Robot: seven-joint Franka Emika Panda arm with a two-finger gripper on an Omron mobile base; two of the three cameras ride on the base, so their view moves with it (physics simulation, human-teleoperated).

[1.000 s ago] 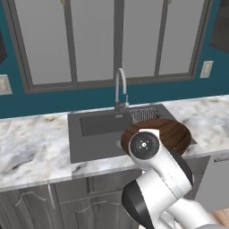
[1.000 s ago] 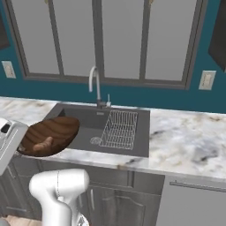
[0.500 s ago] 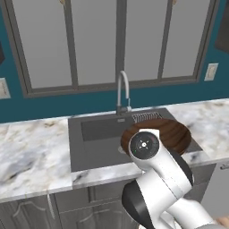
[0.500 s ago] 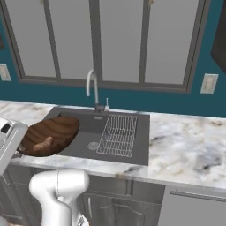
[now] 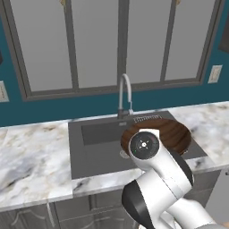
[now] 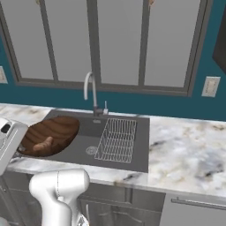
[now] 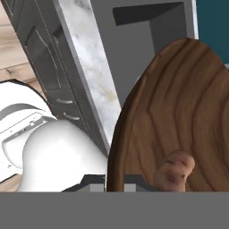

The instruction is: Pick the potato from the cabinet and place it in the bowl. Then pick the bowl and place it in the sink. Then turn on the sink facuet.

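Dark wood fills my hand view: the bowl rides in my gripper, fingers clenched on its near rim, with the potato lying inside. In the right base view the bowl hangs tilted over the left end of the sink, potato low in it. I'd level it first (a tilt could roll the potato out), lower it into the basin, well apart from the faucet, then let go.
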